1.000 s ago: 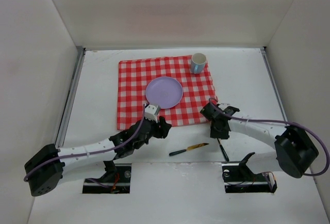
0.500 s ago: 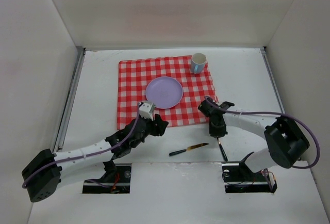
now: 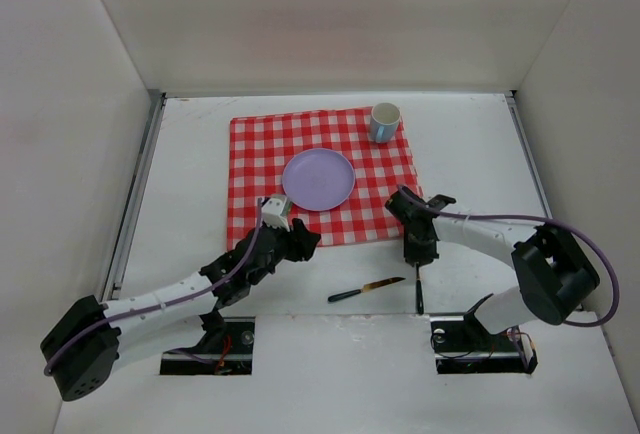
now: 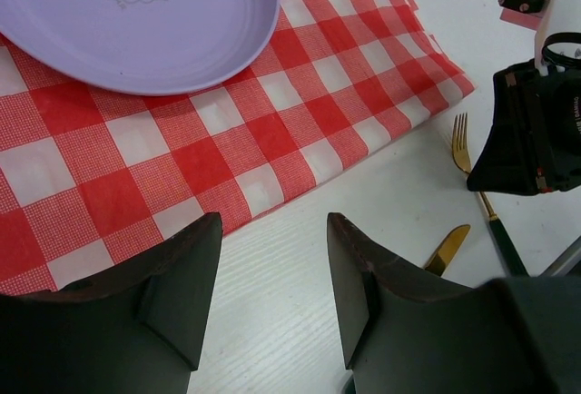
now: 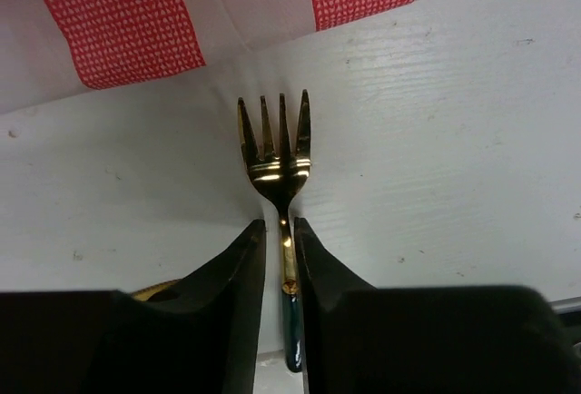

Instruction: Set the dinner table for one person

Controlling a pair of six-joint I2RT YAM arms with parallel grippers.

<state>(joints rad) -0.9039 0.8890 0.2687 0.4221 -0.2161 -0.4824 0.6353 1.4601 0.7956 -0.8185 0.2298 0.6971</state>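
Observation:
A gold fork [image 5: 277, 153] with a dark green handle lies on the white dinner table [image 3: 480, 144], just off the near right corner of the red-and-white checked cloth [image 3: 260, 154]. My right gripper [image 5: 280, 226] is shut on the fork's neck, tines pointing at the cloth; from above the handle [image 3: 418, 294] trails toward the near edge. A lilac plate [image 3: 318, 178] sits mid-cloth, with a blue-and-white cup [image 3: 384, 122] at the far right corner. My left gripper [image 4: 272, 226] hangs open and empty over bare table beside the cloth's near edge.
A knife [image 3: 365, 289] with a gold blade and dark handle lies on the table between the two arms, left of the fork. White walls enclose the table on three sides. In the left wrist view the right gripper [image 4: 531, 140] stands close beside the fork [image 4: 463, 140].
The right gripper has closed onto the fork's neck, and the fork's handle has swung from slanted to pointing straight at the near edge. The left arm has drawn back slightly to the left.

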